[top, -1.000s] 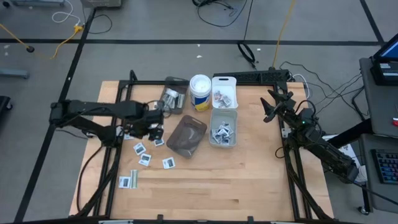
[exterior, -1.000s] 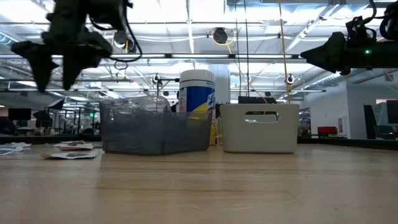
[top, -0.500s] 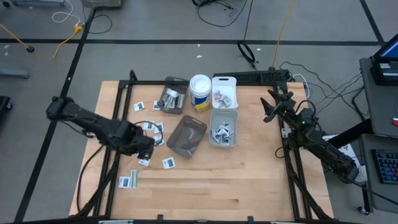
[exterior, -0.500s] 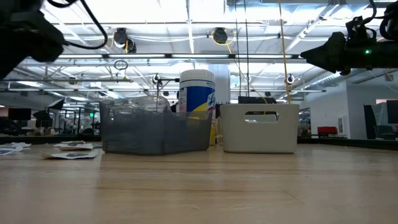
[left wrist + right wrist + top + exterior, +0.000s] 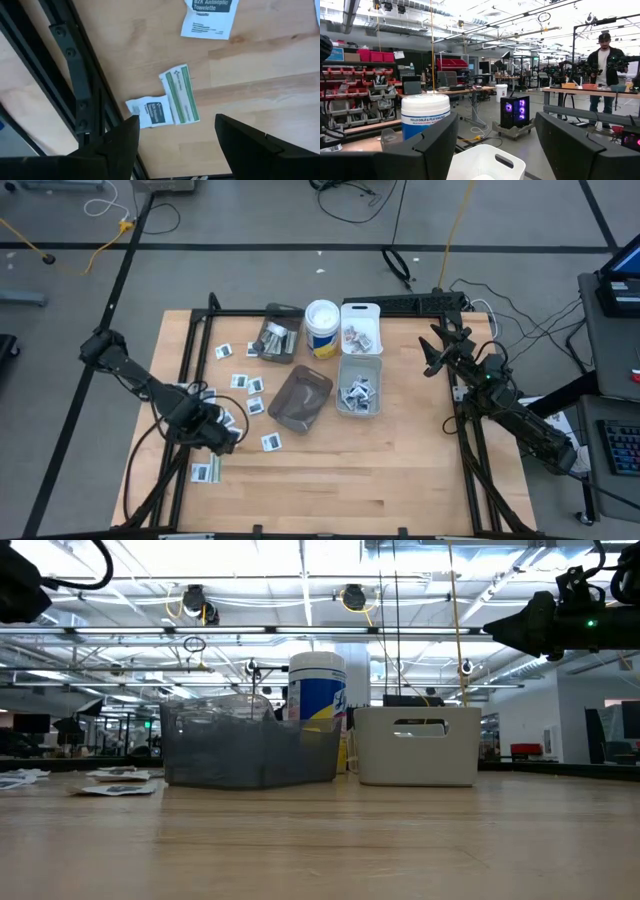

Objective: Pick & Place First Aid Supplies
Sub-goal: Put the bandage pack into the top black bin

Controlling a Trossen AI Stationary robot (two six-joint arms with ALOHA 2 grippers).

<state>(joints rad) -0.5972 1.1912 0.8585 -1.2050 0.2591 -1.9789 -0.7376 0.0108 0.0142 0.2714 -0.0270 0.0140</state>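
The first aid supplies lie scattered flat on the table's left half. A white square packet (image 5: 150,112) and a green-white strip (image 5: 180,94) lie side by side near the front left (image 5: 205,471). A larger towelette packet (image 5: 207,17) lies beyond them, with more packets (image 5: 247,385) farther back. My left gripper (image 5: 220,438) (image 5: 176,120) hangs open above the pair, pointing down and clear of the table. My right gripper (image 5: 432,358) (image 5: 497,135) waits open, raised at the back right.
A smoky bin (image 5: 300,398) sits mid-table. Beside it are a clear bin (image 5: 358,387) holding packets, a white bin (image 5: 360,330), another smoky bin (image 5: 276,340) and a wipes canister (image 5: 321,328). A black frame rail (image 5: 75,75) runs close to the left gripper. Bare wood lies toward the near edge.
My left gripper has swung from beside the smoky bin toward the table's near left corner, turning about its own axis as it went. It now hangs over the front-left packets. No packet has moved.
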